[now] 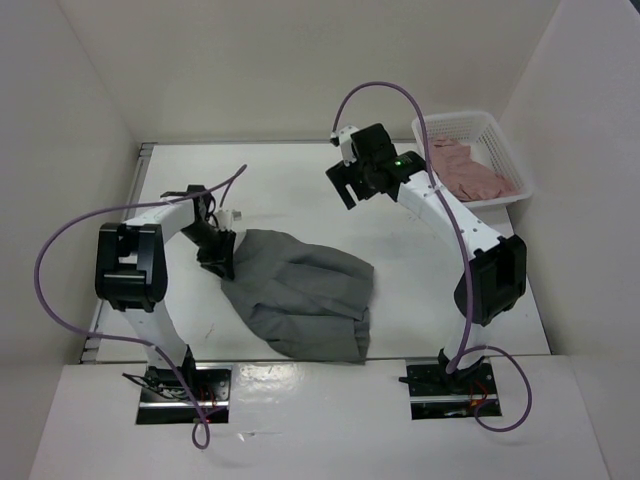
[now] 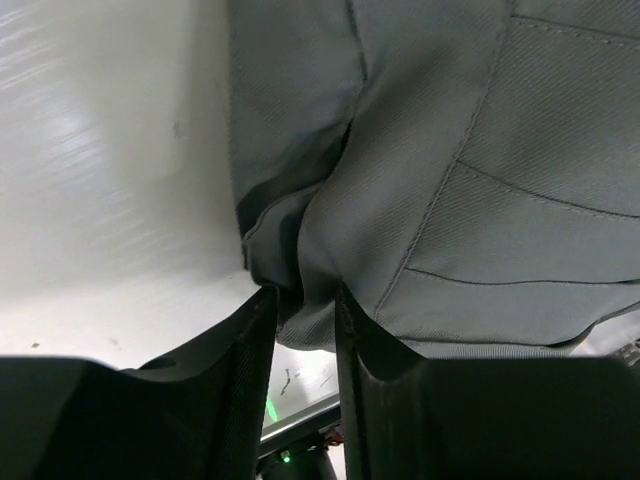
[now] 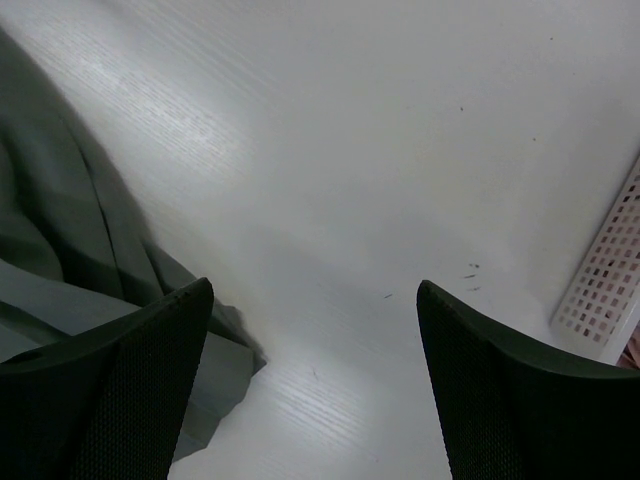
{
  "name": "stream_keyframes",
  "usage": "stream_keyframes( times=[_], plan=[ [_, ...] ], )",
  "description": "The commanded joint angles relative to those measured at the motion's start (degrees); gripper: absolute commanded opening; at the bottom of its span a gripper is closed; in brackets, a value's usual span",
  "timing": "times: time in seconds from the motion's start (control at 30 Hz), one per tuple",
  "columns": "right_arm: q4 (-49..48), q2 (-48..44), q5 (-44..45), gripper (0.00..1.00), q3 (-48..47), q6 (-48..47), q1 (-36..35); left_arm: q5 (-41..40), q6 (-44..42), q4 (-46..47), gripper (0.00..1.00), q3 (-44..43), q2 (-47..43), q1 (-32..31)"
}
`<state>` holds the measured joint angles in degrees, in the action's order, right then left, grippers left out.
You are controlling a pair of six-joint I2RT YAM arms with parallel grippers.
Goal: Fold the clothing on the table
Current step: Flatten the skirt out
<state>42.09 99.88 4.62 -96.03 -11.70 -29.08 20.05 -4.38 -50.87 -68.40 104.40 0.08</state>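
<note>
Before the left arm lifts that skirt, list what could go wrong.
1. The left tool pinches only a thin bunch at the edge of the skirt; it could slip out on lifting.
2. The skirt lies rumpled, so a one-sided pull may drag it across the table instead of folding it.
3. The right tool hangs open near the basket; a wide swing might bump it.
</note>
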Motion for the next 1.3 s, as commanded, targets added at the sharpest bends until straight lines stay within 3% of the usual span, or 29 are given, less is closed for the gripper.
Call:
stream_keyframes(
  times=[0.0, 0.13, 0.17, 0.23, 0.4, 0.53, 0.73, 0.97, 1.0, 1.03, 1.1, 1.13, 1.27],
  plan=[
    [-4.12, -2.76, 2.23, 0.87, 0.32, -0.86, 0.25, 3.58, -1.85, -0.90, 0.36, -1.21, 0.89, -1.74],
    [-4.64, -2.76, 2.23, 0.87, 0.84, -0.86, 0.25, 4.73, -2.39, -1.42, 0.15, -1.21, 2.73, -4.90],
    [-4.64, -2.76, 2.23, 0.87, 0.84, -0.86, 0.25, 4.73, -2.91, -1.42, 0.06, -1.21, 2.74, -5.43],
    [-5.35, -2.76, 2.23, 0.87, 2.16, -0.86, 0.25, 4.73, -2.91, -1.95, 0.00, -1.74, 4.75, -5.97],
    [-6.92, -2.76, 2.23, 0.87, 3.30, -0.86, 1.39, 2.45, -2.21, -1.95, 0.00, -5.59, 7.92, -6.49],
    [-6.93, -2.76, 2.23, 0.87, 3.83, -0.86, 2.97, 0.43, -0.63, -1.42, 0.00, -13.41, 9.15, -5.79],
    [-7.46, -3.99, 1.71, 0.87, 4.97, -0.86, 4.12, -2.21, 1.04, -1.42, 0.00, -31.86, 10.38, -4.56],
    [-7.98, -5.13, 1.18, 0.87, 6.20, -0.34, 5.70, -2.21, 3.50, -1.95, 0.01, -48.92, 17.49, -7.54],
    [-7.98, -5.13, 1.18, 0.87, 6.20, 0.19, 5.70, -1.52, 4.11, -1.95, 0.04, -50.32, 18.37, -8.68],
    [-7.98, -5.13, 1.18, 0.87, 6.20, 0.19, 5.70, -1.51, 4.64, -2.56, 0.16, -51.47, 19.86, -9.30],
    [-7.98, -5.74, 1.18, 0.87, 6.20, 0.19, 6.23, -0.72, 4.65, -2.57, 0.52, -53.06, 21.01, -11.14],
    [-7.98, -5.74, 0.66, 0.87, 6.20, 0.19, 6.23, -1.59, 4.65, -2.57, 0.76, -53.06, 21.54, -11.15],
    [-8.51, -6.27, 0.65, 0.87, 7.34, 0.19, 6.23, -3.88, 4.65, -1.52, 0.98, -50.96, 19.80, -11.94]
  ],
)
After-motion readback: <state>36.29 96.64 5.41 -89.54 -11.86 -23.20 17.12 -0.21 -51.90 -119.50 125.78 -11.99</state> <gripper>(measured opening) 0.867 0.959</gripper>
